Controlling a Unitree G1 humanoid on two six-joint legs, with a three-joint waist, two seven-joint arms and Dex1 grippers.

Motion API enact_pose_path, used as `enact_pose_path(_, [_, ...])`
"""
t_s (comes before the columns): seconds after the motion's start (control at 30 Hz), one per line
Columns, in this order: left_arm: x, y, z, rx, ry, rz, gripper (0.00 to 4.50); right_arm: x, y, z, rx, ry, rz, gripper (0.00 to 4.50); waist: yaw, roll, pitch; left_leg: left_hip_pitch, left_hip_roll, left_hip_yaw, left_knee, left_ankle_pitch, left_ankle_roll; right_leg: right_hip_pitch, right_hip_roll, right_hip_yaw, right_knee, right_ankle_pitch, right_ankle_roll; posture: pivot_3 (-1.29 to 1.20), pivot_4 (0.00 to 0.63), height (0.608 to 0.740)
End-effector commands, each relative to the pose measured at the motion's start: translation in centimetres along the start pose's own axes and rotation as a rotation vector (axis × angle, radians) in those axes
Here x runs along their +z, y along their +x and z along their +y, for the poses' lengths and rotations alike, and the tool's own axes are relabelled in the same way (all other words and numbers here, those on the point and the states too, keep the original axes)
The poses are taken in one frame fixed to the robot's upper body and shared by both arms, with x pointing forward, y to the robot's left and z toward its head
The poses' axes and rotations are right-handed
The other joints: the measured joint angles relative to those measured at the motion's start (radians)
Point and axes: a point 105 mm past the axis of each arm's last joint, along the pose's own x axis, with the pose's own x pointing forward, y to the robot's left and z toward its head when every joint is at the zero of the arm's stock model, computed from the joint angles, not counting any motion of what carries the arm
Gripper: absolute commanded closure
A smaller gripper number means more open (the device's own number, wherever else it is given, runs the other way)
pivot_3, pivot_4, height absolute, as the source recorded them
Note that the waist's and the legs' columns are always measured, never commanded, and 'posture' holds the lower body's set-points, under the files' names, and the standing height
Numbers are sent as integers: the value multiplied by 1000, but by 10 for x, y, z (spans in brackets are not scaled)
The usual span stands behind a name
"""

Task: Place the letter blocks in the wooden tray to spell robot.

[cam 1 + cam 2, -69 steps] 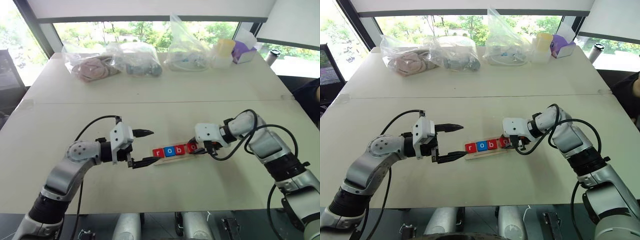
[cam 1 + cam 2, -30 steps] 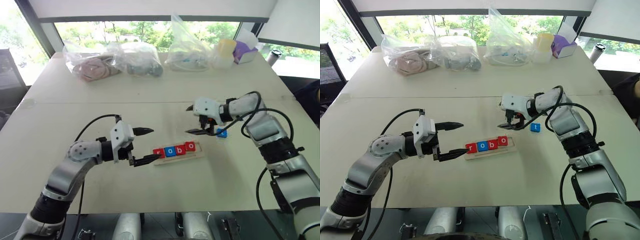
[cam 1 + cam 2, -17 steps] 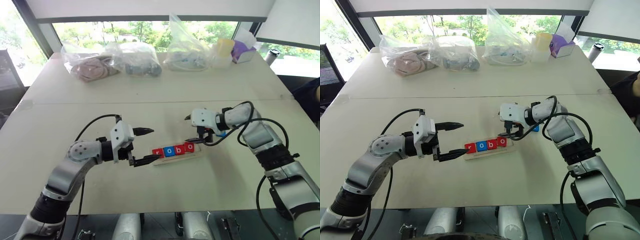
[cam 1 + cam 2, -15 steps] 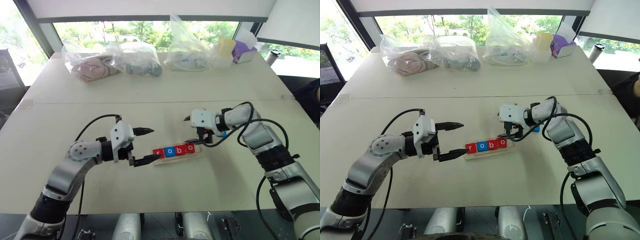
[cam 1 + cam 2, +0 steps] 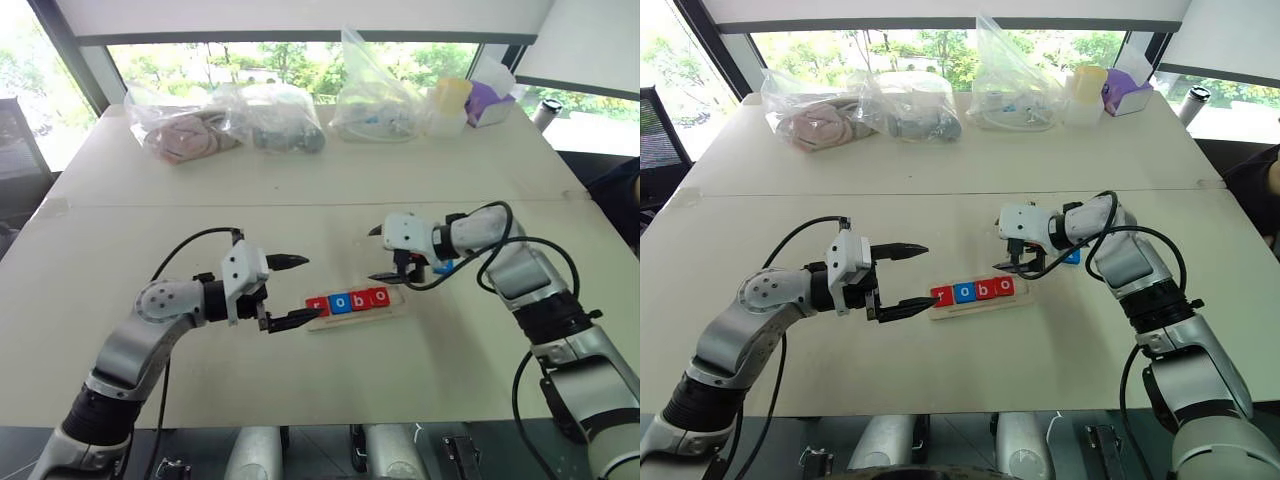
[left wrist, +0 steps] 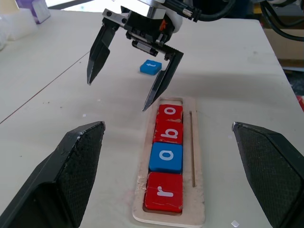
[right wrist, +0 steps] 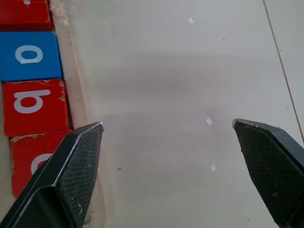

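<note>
Four letter blocks, r, o, b, o, already sit in the wooden tray [image 6: 197, 156], leaving one slot free at the end nearest the right end effector [image 5: 385, 257]. The blue t block [image 6: 150, 66] lies loose on the bench [image 5: 300, 390] just beyond that end effector. It looks light, stiff and flat, probably wood, so I'd pinch it across two opposite side edges; the top face gives nothing to grab. Both the right end effector and the left end effector [image 5: 290, 292] are spread wide and hold nothing. The left one hovers by the r end of the tray. There's plenty of bare bench around the t; the plastic bags [image 5: 230, 125] are well apart at the far edge. The tray rim is shallow, so lower the tile flat.
</note>
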Motion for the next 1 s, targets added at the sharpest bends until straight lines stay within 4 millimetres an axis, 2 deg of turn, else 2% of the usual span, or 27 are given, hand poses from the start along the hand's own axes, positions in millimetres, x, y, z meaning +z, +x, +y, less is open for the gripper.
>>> enact_pose_path(0.03, [9,-1,1,2,36,-25,0,-4,-26,-10,-60,-21,24,26,2,0,0,0,0,0,0,0,0,0,0,0,0,0,0,0,150,740])
enact_pose_path(0.13, [9,-1,1,3,35,-24,0,-11,-36,-2,-56,-20,41,26,2,0,0,0,0,0,0,0,0,0,0,0,-1,0,0,0,150,740])
enact_pose_path(0.27, [8,-1,1,0,35,-23,0,-24,-42,-19,-211,76,73,26,-9,0,0,0,0,1,0,0,0,-1,0,0,0,0,0,0,150,740])
enact_pose_path(0.37, [9,0,1,1,36,-26,0,-47,-56,-39,-421,302,157,26,-3,0,0,0,0,0,0,0,0,-1,0,0,1,0,-1,0,150,740])
enact_pose_path(0.47, [8,-1,0,0,34,-26,0,-61,-67,-42,-591,505,220,26,2,0,0,0,0,0,0,0,0,-1,0,0,0,0,-1,0,150,740])
enact_pose_path(0.6, [7,-1,-1,-2,31,-24,0,-62,-71,-31,-705,748,224,26,1,0,0,-1,0,0,-1,0,0,-1,0,0,0,0,-1,0,150,740])
enact_pose_path(0.73, [7,-1,-1,-10,28,-22,0,-63,-68,-2,-767,1029,265,26,0,0,0,-1,0,0,-1,0,0,-2,0,0,0,0,-1,0,150,740])
enact_pose_path(0.87, [7,2,1,-28,32,-21,0,-57,-63,18,-758,1135,283,26,-1,1,0,-1,0,-1,-2,0,0,-2,0,0,0,0,-1,0,150,740])
enact_pose_path(1.0, [7,3,2,-35,36,-21,0,-62,-59,24,-761,1195,294,26,-2,1,0,-1,0,0,-2,0,0,-2,0,0,0,0,-1,0,150,740])
